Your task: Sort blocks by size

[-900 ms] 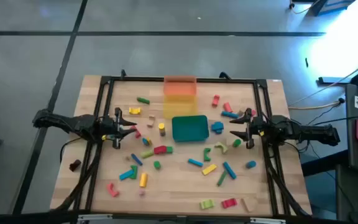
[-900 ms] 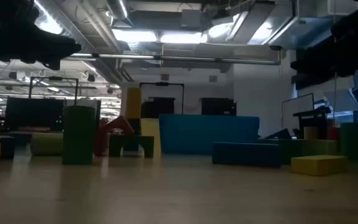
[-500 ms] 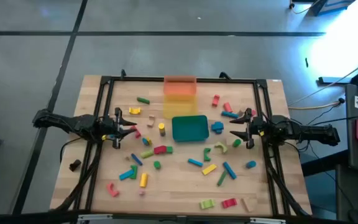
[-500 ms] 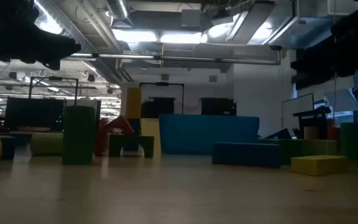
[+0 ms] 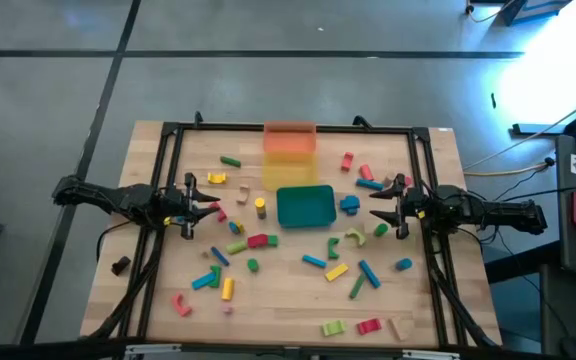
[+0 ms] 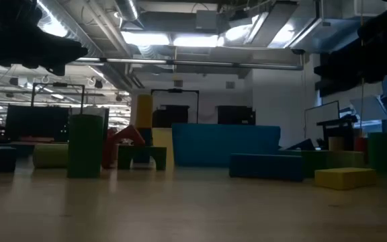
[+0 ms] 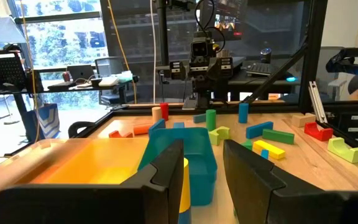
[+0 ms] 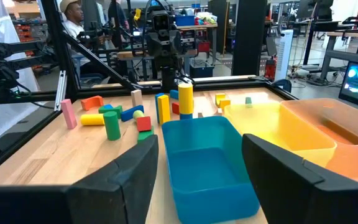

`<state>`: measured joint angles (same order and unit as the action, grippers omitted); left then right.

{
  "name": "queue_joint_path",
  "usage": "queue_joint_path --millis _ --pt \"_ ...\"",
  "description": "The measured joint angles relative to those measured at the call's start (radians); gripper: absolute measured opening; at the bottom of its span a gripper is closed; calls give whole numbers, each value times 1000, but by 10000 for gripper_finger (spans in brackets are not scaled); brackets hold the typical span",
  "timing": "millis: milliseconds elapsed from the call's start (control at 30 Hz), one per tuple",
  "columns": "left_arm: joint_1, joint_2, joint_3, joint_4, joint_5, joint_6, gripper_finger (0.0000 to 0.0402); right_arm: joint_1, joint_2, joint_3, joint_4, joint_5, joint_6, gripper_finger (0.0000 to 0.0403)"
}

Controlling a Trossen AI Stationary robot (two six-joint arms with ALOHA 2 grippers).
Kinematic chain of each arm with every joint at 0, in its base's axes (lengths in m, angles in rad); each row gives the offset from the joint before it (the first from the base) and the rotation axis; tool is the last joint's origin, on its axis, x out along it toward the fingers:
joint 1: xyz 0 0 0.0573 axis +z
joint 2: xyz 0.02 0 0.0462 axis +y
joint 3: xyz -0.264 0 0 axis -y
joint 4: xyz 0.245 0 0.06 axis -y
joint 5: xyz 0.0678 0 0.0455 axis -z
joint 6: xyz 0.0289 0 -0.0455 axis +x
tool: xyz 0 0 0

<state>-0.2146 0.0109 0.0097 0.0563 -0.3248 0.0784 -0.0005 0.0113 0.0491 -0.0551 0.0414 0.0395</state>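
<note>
Blocks (image 5: pixel 230 288) lie scattered across the desk (image 5: pixel 288 325), none yet in a tray. Mid-desk, the left gripper (image 5: pixel 206 209) and right gripper (image 5: pixel 378 215) hover facing each other, fingers apart, holding nothing, with the teal tray (image 5: pixel 305 206) between them. The risk I see: pieces crowd together left of it, so a descending finger could knock a neighbour away. Beyond sit the yellow tray (image 5: pixel 276 175) and orange tray (image 5: pixel 289 141), tight against the far edge; the open room is nearer.

Blocks (image 6: pixel 86 146) stand in a row across the tabletop (image 6: pixel 193 208): a tall green one, a red one (image 6: pixel 121 141), a green arch (image 6: pixel 141 156), a yellow bar (image 6: pixel 343 177). Behind them is a blue tray (image 6: pixel 226 144).
</note>
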Motion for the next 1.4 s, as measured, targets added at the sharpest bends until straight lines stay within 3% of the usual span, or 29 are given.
queue_joint_path --millis 1200,1400 --pt "0 0 0 0 0 -2 100 0 0 0 0 0 13 232" --pt "0 0 0 41 -40 46 100 0 0 0 9 55 16 232"
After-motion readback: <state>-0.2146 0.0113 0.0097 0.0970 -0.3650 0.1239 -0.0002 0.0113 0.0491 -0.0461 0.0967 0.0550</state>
